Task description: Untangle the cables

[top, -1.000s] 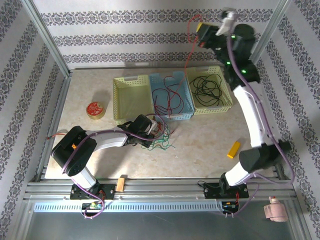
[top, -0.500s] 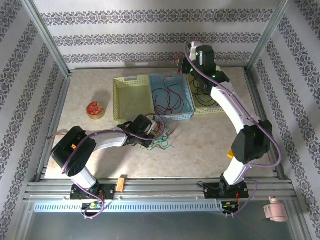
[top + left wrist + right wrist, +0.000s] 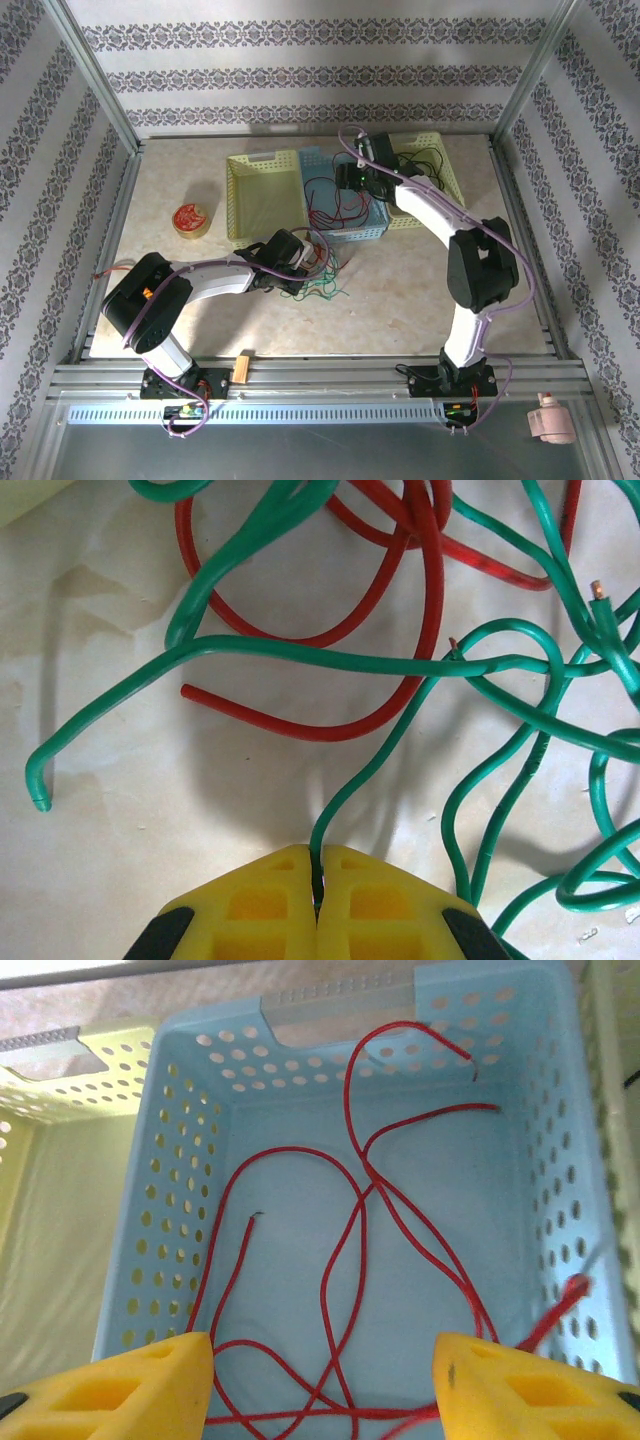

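A tangle of green cables (image 3: pixel 325 290) and red cables (image 3: pixel 322 255) lies on the table in front of the baskets. My left gripper (image 3: pixel 302 268) sits at its left edge. Its yellow fingers (image 3: pixel 318 875) are shut on one green cable (image 3: pixel 372 752), with a red cable (image 3: pixel 433 600) looping beyond. My right gripper (image 3: pixel 350 185) hovers over the blue basket (image 3: pixel 372 232). Its jaws (image 3: pixel 320 1395) stand open with nothing between them. Loose red cables (image 3: pixel 361 1226) lie on the basket floor. Black cables (image 3: pixel 432 160) lie in the right yellow-green basket.
A yellow-green basket (image 3: pixel 240 200) stands left of the blue one. A red round tin (image 3: pixel 190 219) sits at the left. An orange block (image 3: pixel 467 299) lies at the right and a smaller one (image 3: pixel 242 367) on the front rail. Aluminium posts frame the table.
My right arm swung down from high at the back to just above the blue basket and opened. The red cable it held up now lies in the basket. The left arm stayed put.
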`<state>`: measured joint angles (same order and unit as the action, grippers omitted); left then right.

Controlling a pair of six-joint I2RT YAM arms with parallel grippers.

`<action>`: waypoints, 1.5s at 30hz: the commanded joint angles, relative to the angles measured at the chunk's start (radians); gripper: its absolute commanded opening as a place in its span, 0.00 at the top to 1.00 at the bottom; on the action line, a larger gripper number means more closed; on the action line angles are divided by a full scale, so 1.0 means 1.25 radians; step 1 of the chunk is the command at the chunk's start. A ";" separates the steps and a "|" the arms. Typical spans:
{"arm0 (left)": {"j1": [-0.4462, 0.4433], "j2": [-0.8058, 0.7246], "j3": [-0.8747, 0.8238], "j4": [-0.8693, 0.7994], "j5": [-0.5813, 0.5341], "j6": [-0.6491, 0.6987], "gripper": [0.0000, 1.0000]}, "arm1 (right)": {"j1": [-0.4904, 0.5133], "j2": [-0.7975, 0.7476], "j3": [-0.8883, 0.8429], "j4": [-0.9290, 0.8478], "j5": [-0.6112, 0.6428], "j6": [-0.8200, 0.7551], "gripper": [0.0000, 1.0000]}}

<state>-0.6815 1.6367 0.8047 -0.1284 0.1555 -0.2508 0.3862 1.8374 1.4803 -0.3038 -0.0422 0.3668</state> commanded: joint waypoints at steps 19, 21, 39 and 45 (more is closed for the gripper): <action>-0.003 -0.012 0.009 -0.032 -0.003 -0.006 1.00 | -0.049 -0.220 -0.151 -0.052 -0.025 0.049 0.50; -0.003 -0.011 0.012 -0.036 -0.002 -0.003 1.00 | -0.043 -0.218 -0.166 -0.058 -0.042 0.053 0.52; 0.016 -0.129 -0.091 0.102 0.159 0.022 1.00 | 0.183 -0.213 -0.399 0.069 -0.220 0.026 0.52; 0.041 -0.159 -0.131 0.080 0.193 0.007 1.00 | 0.222 -0.136 -0.333 0.054 -0.205 -0.006 0.51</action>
<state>-0.6456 1.4620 0.6670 -0.0467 0.3492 -0.2394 0.6418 1.6321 1.0088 -0.2447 -0.2970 0.3889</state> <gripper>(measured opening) 0.050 0.486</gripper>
